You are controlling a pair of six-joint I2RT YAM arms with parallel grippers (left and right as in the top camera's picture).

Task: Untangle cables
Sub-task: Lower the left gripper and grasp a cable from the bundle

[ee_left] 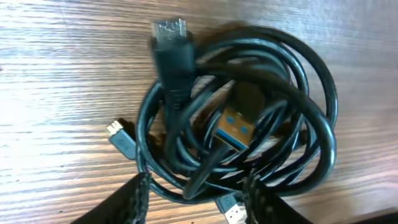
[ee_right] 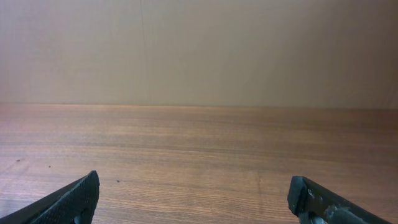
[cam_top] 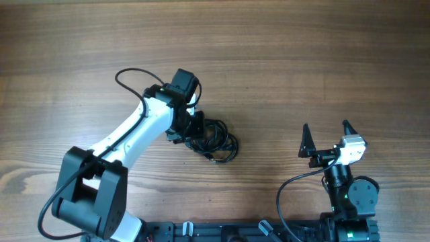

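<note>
Wood-grain tabletop shows in every view, and the tangle of black cables lies near its middle, a loose coil with a blue-tongued USB plug at its centre and small connectors poking out at the edges. Left gripper straddles the coil's near edge at a middling width with strands between its fingers; whether they pinch cannot be told. Right gripper hovers well apart, jaws wide and holding nothing.

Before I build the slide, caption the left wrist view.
Tangled coil of black cables on the wooden table, a blue-tongued USB plug at its centre, jaws straddling the near loops.
</note>
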